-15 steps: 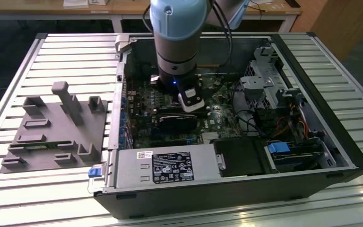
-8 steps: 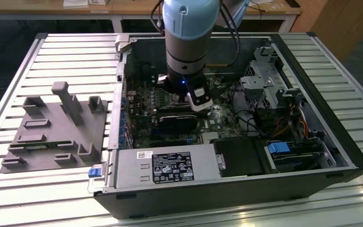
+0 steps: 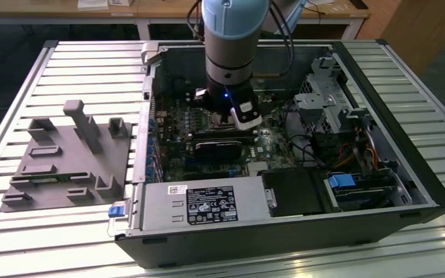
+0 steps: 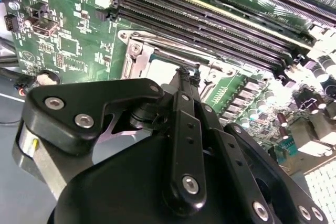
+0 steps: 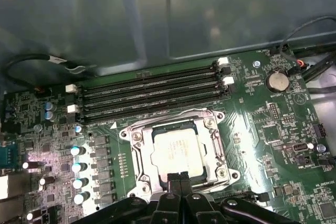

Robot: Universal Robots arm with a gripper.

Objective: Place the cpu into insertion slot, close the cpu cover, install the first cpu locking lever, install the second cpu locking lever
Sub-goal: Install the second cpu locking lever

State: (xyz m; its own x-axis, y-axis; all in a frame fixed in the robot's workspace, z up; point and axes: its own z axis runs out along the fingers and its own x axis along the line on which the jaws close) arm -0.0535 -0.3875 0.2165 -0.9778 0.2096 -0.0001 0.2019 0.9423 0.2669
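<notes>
The cpu (image 5: 178, 152) already sat in the slot (image 5: 137, 157), with the cover (image 5: 212, 129) shut around it. The gripper (image 5: 180, 178), fingers pressed together and empty, touched the cpu's edge.

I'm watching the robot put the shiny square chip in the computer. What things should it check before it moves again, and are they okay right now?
1. The cpu lies flat inside the insertion slot: ok.
2. The cpu cover is down around the chip, its window showing the metal top: looks ok; whether it is fully seated, cannot tell.
3. The gripper has its fingers together at the socket's edge, holding nothing: ok.
4. The locking levers are hooked: cannot tell.
5. The memory slots beside the socket are apart from the fingers: ok.
6. The arm is inside the open computer case, away from its walls: ok in the exterior view.
</notes>
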